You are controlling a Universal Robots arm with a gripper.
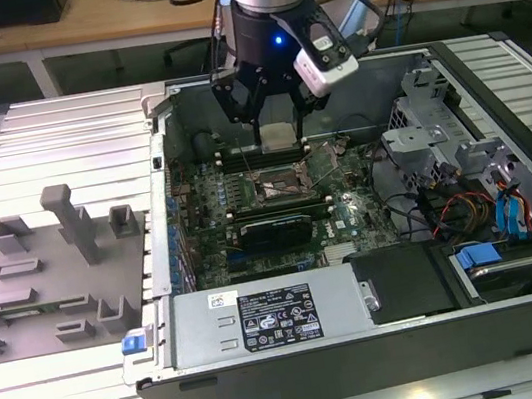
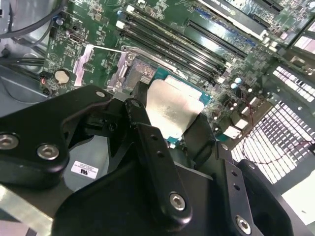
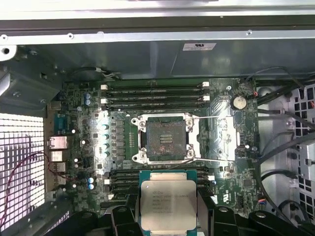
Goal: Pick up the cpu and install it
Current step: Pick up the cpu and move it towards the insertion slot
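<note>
Inside the open computer case, above the motherboard, inventory as it stands.

Item 1: my end effector. Clenched on the cpu, with one black finger against each of two opposite edges. The chip spans the gap flat, metal face up.

Item 2: the cpu. Silver lid on a green substrate. I hold it clear of the board and near the socket, not seated. Whether it hangs squarely over the socket I cannot tell from these views.

Item 3: the socket. Dark square frame with its contact field exposed. Its load plate is swung open to one side, and the thin wire levers lie off toward that side too. Memory slots run alongside.

Item 4: grey fixture blocks. On the counter at the exterior view's left, well apart from the case and from me.

Handling notes, my own judgement. The cpu looks light, rigid and thin, so it will not flex. Its smooth lid offers little friction, though, and could slip under a loose hold. The grip belongs on the edges of the green substrate, as I have it, never on the underside contacts. The chip is less fragile than the socket's fine pins, which would bend under a tilted or sliding contact. It tolerates almost no pressing force.
</note>
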